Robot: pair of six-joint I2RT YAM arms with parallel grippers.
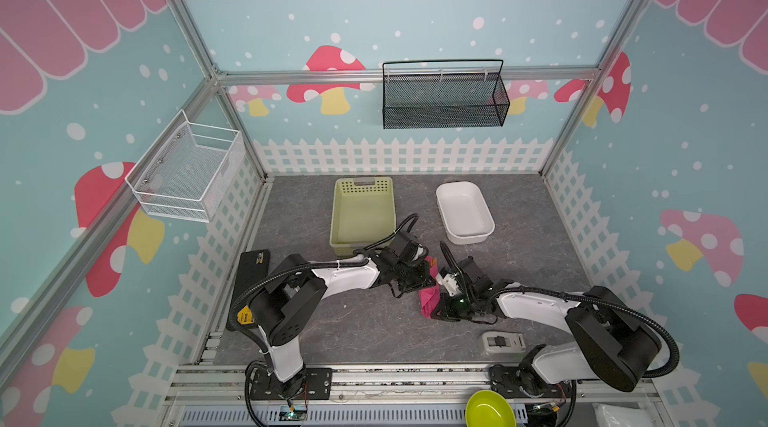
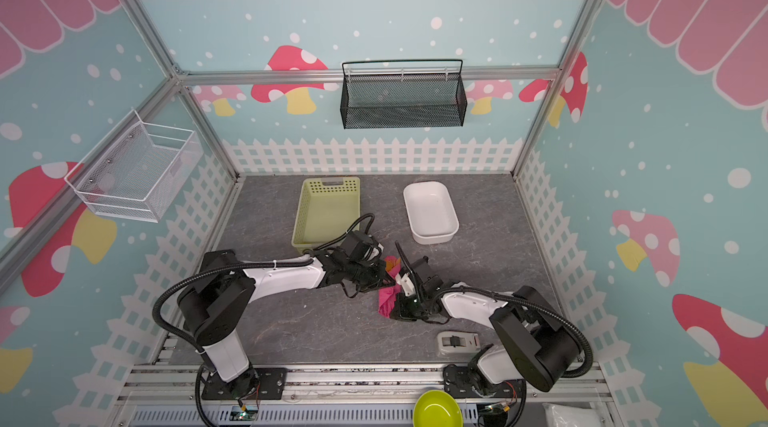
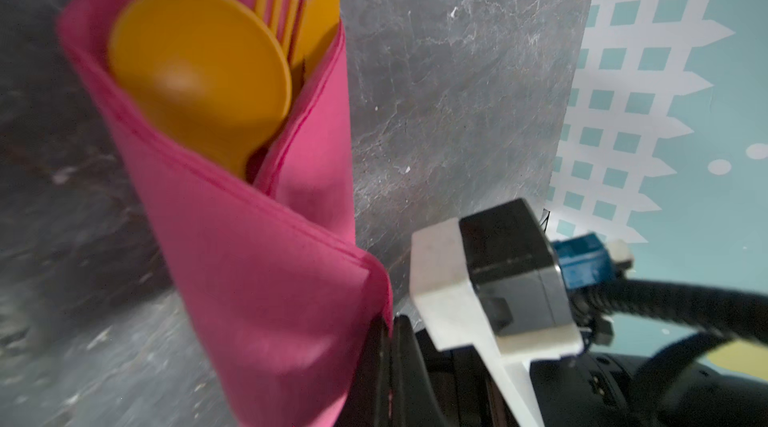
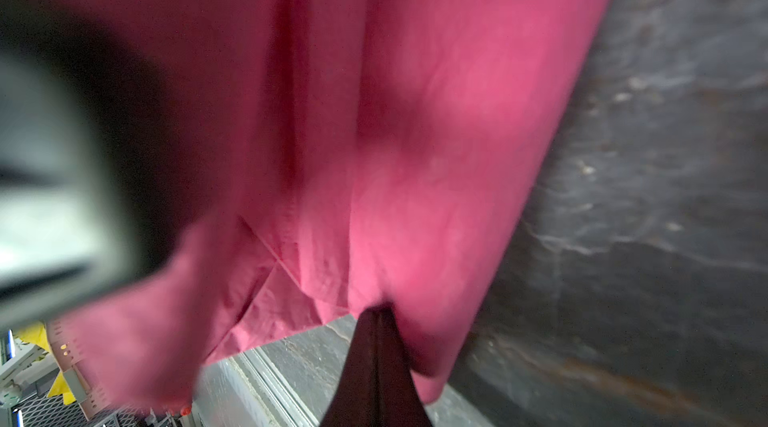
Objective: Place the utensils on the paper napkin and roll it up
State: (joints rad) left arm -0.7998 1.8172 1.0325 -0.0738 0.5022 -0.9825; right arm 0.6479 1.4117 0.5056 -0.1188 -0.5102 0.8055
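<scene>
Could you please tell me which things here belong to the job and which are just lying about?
Job: paper napkin, rolled around the utensils; left gripper and right gripper, both shut on it.
Lying about: green basket, white tub, black wire basket, white wire basket, lime bowl.

Your two arms meet over the middle of the worktop. Between the left gripper and the right gripper sits the paper napkin, a magenta bundle touching both. Wrist hardware covers each pair of jaws from you. A sliver of the orange utensils pokes out just past the left jaws, on their far side. Beyond the left jaws stands the green basket, its near end under that wrist. Beyond the right jaws, well apart, sits the white tub. Behind the right jaws, nearer that arm's base, lies a small grey device.
</scene>
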